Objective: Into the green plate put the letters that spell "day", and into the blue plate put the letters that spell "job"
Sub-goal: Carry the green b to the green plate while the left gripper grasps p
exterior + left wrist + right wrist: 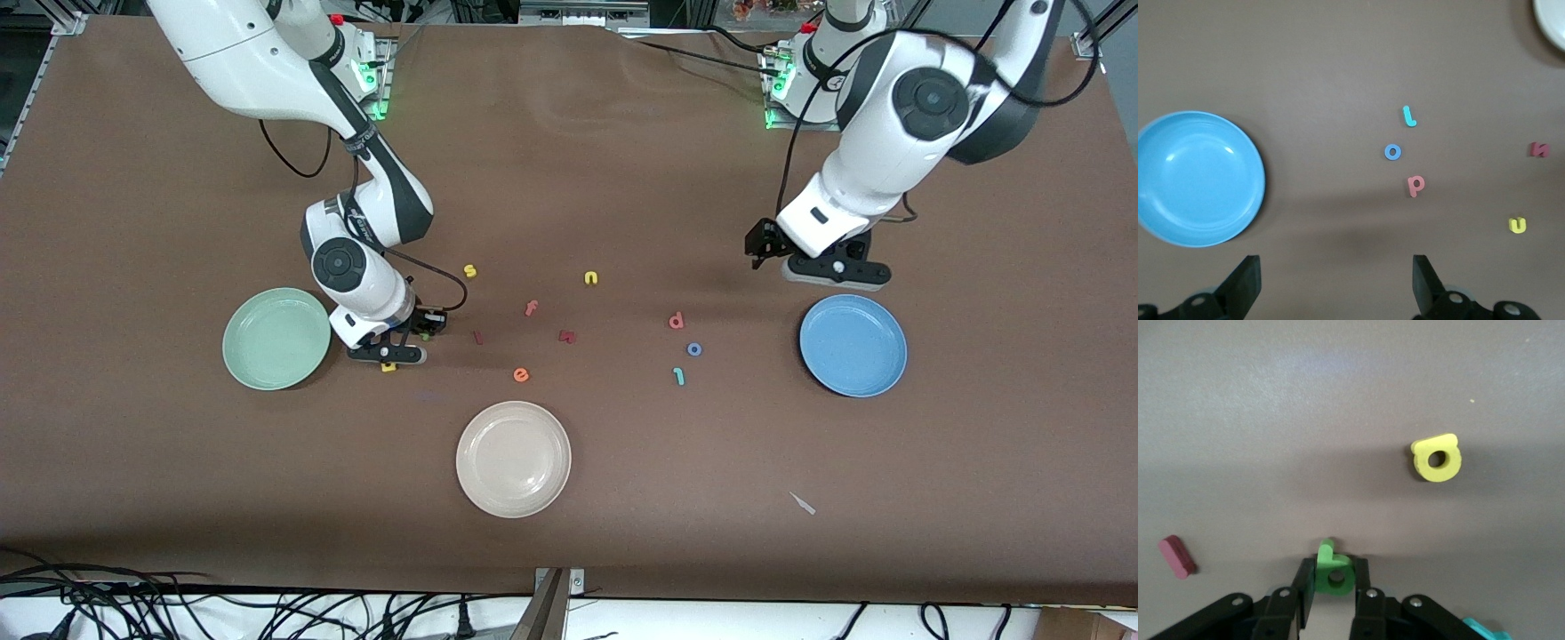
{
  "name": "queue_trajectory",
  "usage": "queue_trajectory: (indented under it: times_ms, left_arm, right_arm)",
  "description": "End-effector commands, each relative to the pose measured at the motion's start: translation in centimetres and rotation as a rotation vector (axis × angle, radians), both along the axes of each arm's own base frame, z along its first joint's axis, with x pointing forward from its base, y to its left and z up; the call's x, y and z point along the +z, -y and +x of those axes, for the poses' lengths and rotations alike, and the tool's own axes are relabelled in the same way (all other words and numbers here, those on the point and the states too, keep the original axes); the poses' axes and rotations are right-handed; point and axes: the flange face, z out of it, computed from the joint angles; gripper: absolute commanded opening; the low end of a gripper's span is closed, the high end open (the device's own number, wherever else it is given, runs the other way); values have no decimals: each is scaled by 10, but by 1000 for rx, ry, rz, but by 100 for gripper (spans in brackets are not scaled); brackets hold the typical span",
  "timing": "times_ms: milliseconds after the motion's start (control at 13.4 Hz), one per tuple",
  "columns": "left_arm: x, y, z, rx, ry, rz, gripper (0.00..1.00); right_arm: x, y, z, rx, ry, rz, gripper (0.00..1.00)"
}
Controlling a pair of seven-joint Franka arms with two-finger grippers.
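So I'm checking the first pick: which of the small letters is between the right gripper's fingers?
The dark green letter, pinched between the right gripper fingers beside the green plate. The yellow letter lies loose on the table close by.

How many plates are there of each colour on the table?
green plate: 1
blue plate: 1
cream plate: 1
total: 3
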Motion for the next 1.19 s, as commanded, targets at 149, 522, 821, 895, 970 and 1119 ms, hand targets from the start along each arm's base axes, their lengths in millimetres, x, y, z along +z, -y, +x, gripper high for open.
queue_trajectory:
  times_ms: [149, 522, 821, 895, 970, 1119]
  left_arm:
    - [-72, 16, 19, 4, -41, -52, 100]
    - [-95, 7, 26, 19, -71, -31, 100]
    - [-114, 12, 21, -1, -105, -24, 100]
    - [-118, 18, 21, -4, -107, -28, 100]
    - [-132, 41, 14, -25, -122, -39, 99]
    - [-148, 70, 14, -39, -94, -60, 99]
  right_arm:
    - [7, -3, 9, -1, -11, -15, 21]
    - [10, -2, 12, -2, -15, -16, 18]
    - [18, -3, 17, -5, -36, -26, 16]
    - [19, -2, 18, -7, -36, -26, 16]
    - [20, 1, 19, -5, -33, -28, 16]
    - [26, 13, 26, -6, -42, -37, 16]
